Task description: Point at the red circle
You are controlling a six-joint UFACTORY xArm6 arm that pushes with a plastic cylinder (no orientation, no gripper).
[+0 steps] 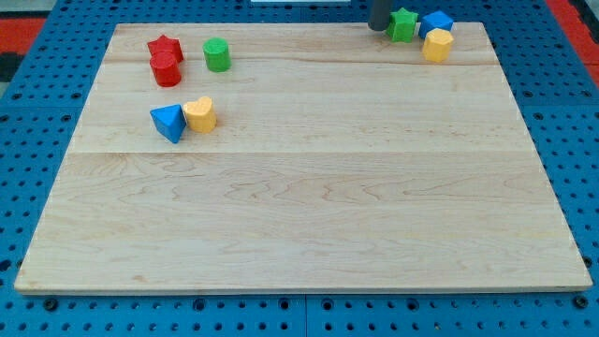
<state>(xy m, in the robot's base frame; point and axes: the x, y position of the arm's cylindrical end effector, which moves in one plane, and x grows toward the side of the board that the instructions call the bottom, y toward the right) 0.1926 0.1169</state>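
Note:
The red circle (167, 71) is a short red cylinder at the board's upper left, touching a red star (165, 48) just above it. My tip (379, 29) is at the board's top edge, right of centre, far to the right of the red circle. The tip stands just left of a green star (403, 24), close to it or touching it; I cannot tell which.
A green cylinder (217, 54) sits right of the red pair. A blue triangle (169, 123) and a yellow heart (199, 114) touch each other below them. A blue block (437, 21) and a yellow block (437, 45) lie by the green star. The wooden board (299, 215) rests on a blue pegboard.

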